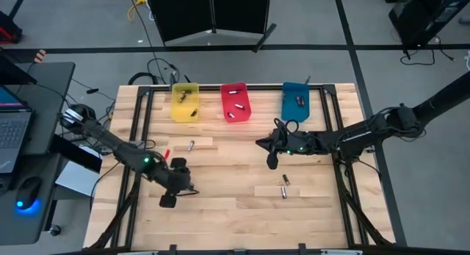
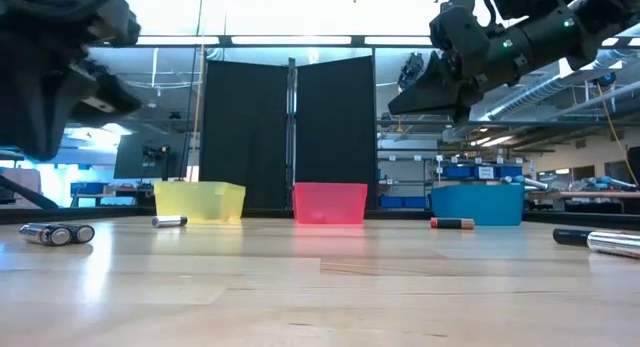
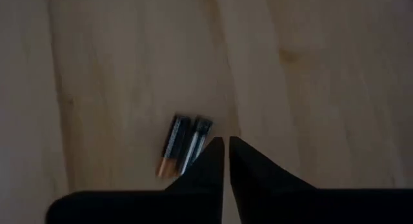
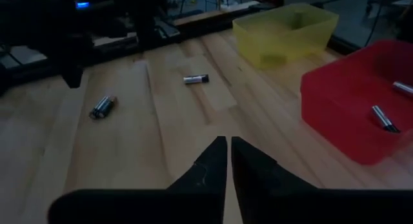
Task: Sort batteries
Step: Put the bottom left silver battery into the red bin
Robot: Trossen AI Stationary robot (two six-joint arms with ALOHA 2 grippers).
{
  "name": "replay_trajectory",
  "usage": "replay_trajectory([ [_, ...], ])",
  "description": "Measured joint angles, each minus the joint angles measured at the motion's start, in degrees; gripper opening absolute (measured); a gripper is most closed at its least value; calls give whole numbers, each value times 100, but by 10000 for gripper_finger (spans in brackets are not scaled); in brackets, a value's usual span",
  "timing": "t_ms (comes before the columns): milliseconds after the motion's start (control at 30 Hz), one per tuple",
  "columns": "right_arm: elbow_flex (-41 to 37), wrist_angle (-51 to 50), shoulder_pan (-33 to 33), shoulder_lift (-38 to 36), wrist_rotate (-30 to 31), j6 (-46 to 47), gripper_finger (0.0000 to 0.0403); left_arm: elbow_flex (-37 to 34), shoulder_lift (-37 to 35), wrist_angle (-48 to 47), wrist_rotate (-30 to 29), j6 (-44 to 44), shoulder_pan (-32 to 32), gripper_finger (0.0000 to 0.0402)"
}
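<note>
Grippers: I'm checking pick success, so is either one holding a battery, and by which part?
Neither. The left gripper is shut on nothing, above the table beside a pair of batteries. The right gripper is shut and empty too.

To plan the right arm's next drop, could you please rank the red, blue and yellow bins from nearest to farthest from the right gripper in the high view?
From the right gripper:
1. Red bin, just behind it, slightly left.
2. Blue bin, behind, slightly right; only a little farther.
3. Yellow bin, far left.
</note>
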Motion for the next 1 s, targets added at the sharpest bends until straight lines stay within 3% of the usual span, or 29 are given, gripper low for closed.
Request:
replay_trajectory([
  [433,0,112,0,-1,-20,-166,28,0,706,-128,-435,-242,-277,108],
  [1000,0,103,0,-1,-22,-207,23,0,1082,-37,-540,4,-275,115],
])
